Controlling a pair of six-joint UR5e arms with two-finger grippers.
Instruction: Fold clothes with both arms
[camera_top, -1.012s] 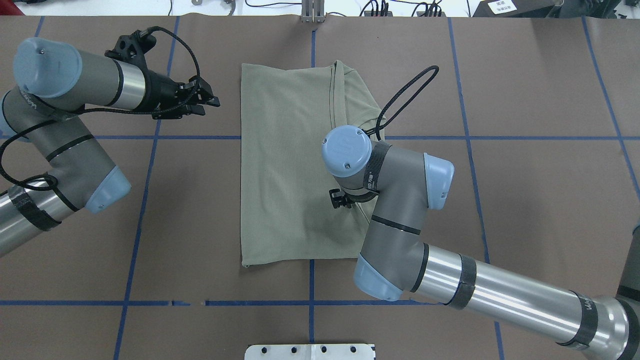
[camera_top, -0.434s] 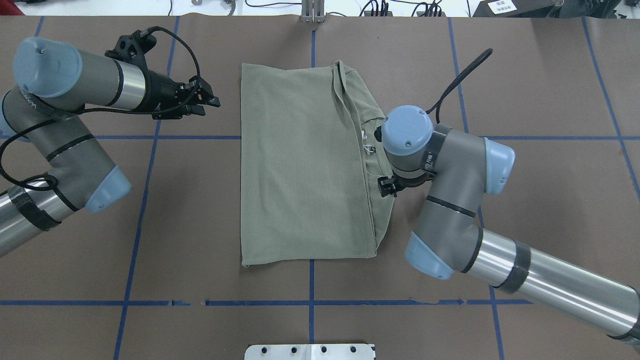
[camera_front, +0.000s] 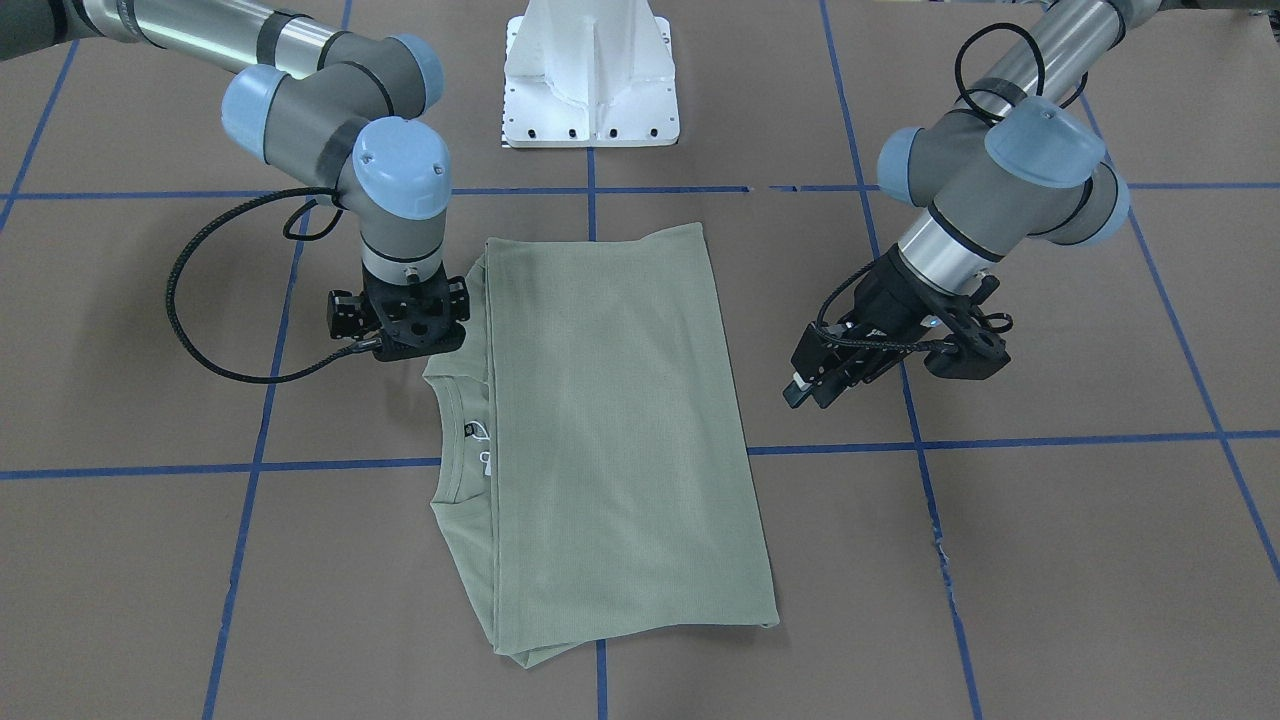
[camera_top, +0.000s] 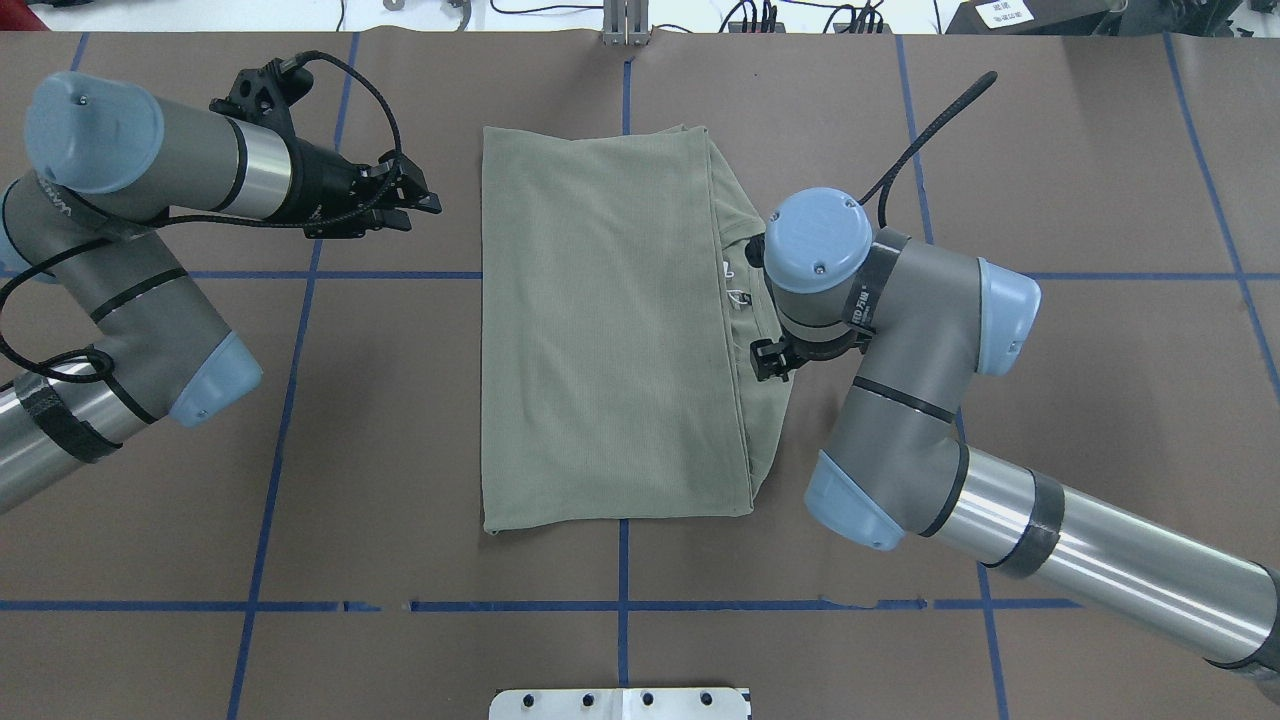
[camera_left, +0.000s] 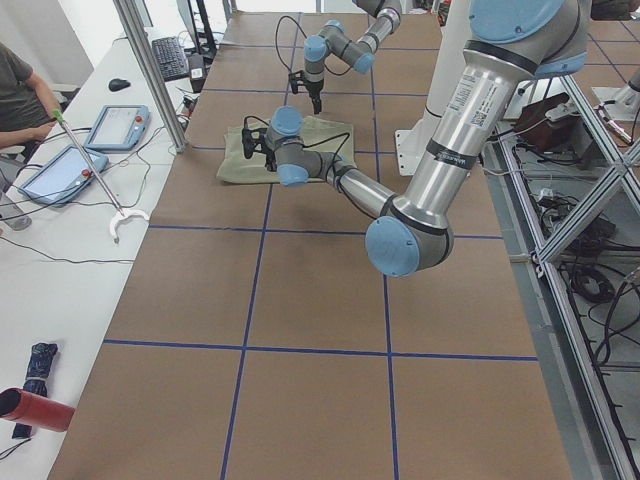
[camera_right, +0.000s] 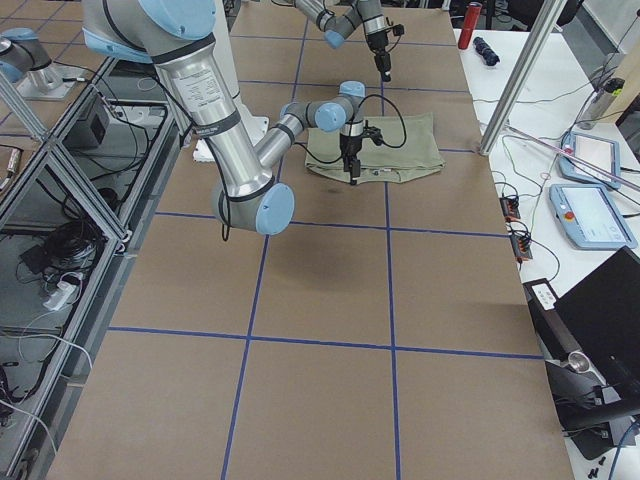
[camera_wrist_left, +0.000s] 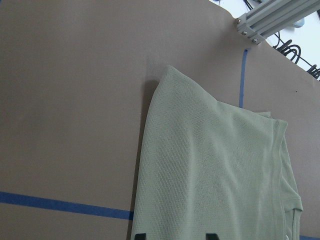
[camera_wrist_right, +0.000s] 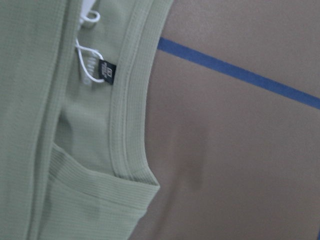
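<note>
"Overhead exterior: where's the shirt (camera_top: 600, 330)?"
"Folded flat, mid-bench (camera_top: 1100, 150)."
"And the tools?"
"Left tool (camera_top: 425, 203) spread, apart from it; right tool (camera_front: 400, 345) at the collar edge, grip cannot be told."

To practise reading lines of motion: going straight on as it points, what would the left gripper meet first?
Probably the shirt, at its folded edge; the left gripper tilts down toward it, though the table just before it may come first.
</note>
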